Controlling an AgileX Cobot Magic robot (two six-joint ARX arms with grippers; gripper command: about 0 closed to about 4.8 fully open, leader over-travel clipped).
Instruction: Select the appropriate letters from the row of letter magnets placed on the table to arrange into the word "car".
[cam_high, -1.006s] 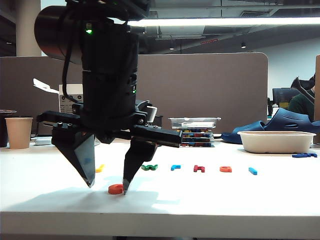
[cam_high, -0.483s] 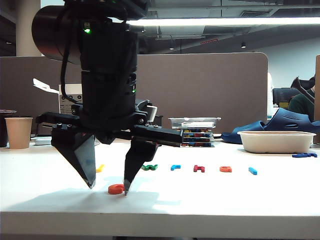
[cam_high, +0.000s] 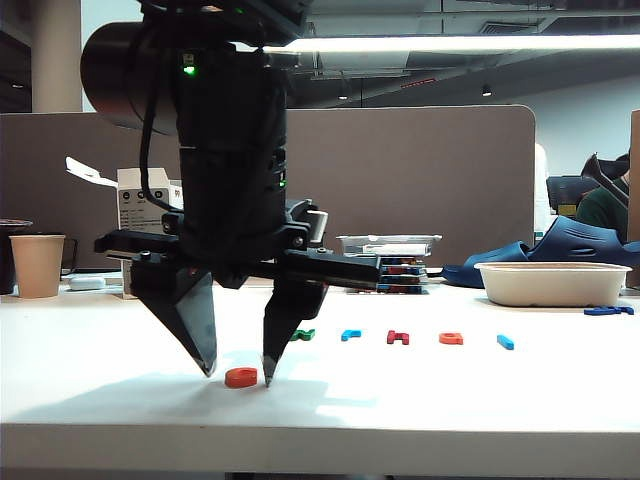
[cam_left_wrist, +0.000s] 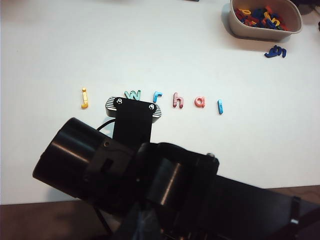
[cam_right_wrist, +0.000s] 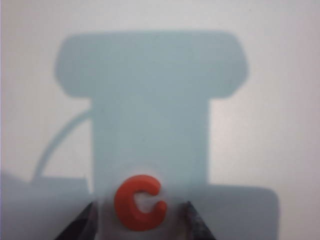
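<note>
Right gripper (cam_high: 238, 375): pointed down at a slant at the front of the table (cam_high: 420, 400), fingertips at the surface; in the exterior view it works left of centre.
Right jaws: moderately apart, one finger on each side of the orange "c" (cam_high: 241, 377); a sliver of white shows on both sides, so no contact that I can confirm.
Orange "c": flat on the table, between the fingertips, well in front of the row. In the right wrist view (cam_right_wrist: 140, 202) it sits in the gripper's shadow, dark finger tips flanking it.
Letter row (left wrist view): yellow letter (cam_left_wrist: 84, 98), green letter (cam_left_wrist: 132, 94), light blue "r" (cam_left_wrist: 157, 96), dark red letter (cam_left_wrist: 178, 100), orange "a" (cam_left_wrist: 199, 102), light blue bar (cam_left_wrist: 220, 106); all in one line, spaced apart, none touched.
Left gripper: closed, holding nothing. Its camera looks down over the right arm's black body (cam_left_wrist: 150, 185) and the row.
Tub (cam_left_wrist: 265, 31): beige, filled with mixed coloured letters, at the far side beyond the row.
Navy piece (cam_left_wrist: 275, 51): on the table just beside the tub.
Paper cup (cam_high: 38, 265): upright at the far left edge.
</note>
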